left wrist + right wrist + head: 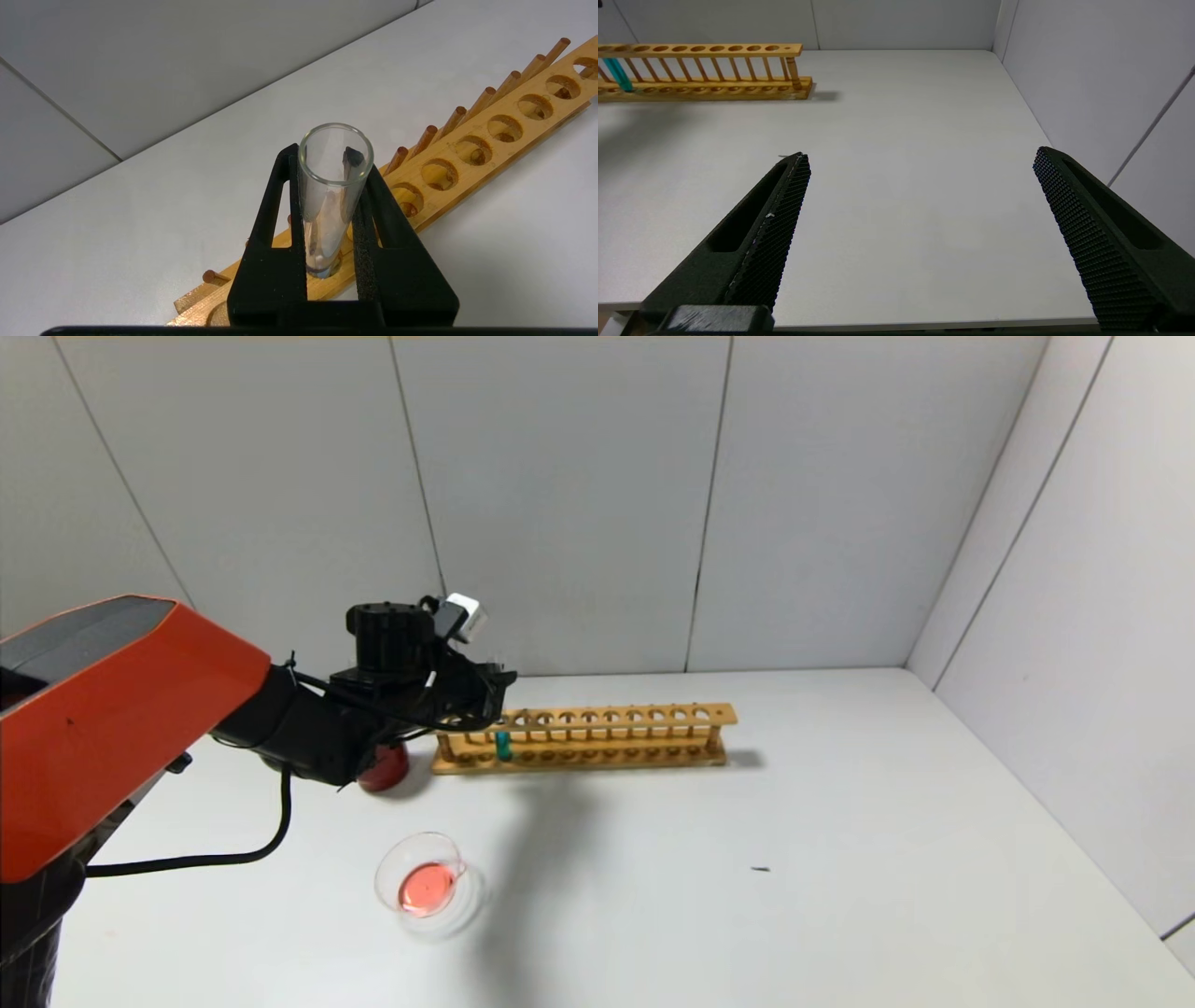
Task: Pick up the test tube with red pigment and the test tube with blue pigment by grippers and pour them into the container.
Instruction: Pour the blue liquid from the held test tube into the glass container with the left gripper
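The left hand (pixel 334 186) is at the left end of the wooden rack (pixel 597 737), its fingers (pixel 373 224) pinching an upright clear tube (pixel 329 186) seated in a rack hole. This is the test tube with blue pigment (pixel 503 743). The container (pixel 425 882), holding red liquid, sits nearer on the worktop (pixel 794 859). The right hand (pixel 920 233) hovers spread wide, near right.

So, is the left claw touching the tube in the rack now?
Touching. The left wrist view shows the left claw shut on a clear tube, both fingers pressed against its sides, the tube's bottom in a hole of the rack.
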`<control>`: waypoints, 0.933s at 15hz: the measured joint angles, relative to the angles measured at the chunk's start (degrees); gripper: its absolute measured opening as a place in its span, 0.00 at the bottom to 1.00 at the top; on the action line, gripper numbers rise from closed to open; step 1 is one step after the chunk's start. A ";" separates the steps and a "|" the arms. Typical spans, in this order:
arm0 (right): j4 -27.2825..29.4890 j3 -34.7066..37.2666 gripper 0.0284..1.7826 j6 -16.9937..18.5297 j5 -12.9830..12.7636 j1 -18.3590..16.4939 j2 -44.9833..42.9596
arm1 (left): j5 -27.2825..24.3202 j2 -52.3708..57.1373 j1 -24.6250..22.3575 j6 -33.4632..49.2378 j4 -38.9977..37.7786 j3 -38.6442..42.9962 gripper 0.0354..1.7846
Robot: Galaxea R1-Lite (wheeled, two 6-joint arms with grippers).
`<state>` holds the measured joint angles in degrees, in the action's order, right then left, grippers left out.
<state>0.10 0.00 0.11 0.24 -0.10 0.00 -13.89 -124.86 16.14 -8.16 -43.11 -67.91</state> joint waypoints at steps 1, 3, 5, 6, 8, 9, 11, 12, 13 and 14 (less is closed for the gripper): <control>0.00 0.00 0.98 0.00 -0.02 0.00 0.00 | 0.05 0.30 0.17 -0.09 0.02 -0.27 0.16; 0.00 0.00 0.98 0.02 0.00 0.00 0.00 | 0.09 1.67 0.37 -0.18 0.63 -1.29 0.16; 0.00 0.00 0.98 0.00 0.00 0.00 0.00 | 0.13 3.89 0.59 -0.77 2.18 -3.30 0.16; 0.00 0.00 0.98 0.02 -0.02 0.00 0.00 | 0.13 5.47 0.63 -1.87 3.83 -4.61 0.16; 0.00 0.00 0.98 0.02 -0.02 0.00 0.00 | 0.27 8.73 0.48 -4.00 6.58 -7.06 0.16; 0.00 0.00 0.98 0.00 -0.02 0.00 0.00 | 0.22 10.63 0.59 -4.52 7.52 -7.97 0.16; 0.00 0.00 0.98 0.05 -0.02 0.00 0.00 | 0.27 14.06 0.65 -4.82 7.80 -8.50 0.16; 0.00 0.00 0.98 0.00 0.00 0.00 0.00 | 0.79 15.76 0.56 -4.94 7.58 -7.89 0.16; 0.00 0.00 0.98 0.00 0.00 0.00 0.00 | 1.82 17.20 0.32 -5.01 7.08 -6.81 0.16; 0.00 0.00 0.98 0.00 -0.02 0.00 0.00 | 2.97 18.58 0.11 -5.14 6.28 -5.18 0.16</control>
<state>0.10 0.00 0.11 0.22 -0.10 0.00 -10.91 -106.28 16.25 -13.30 -36.83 -73.09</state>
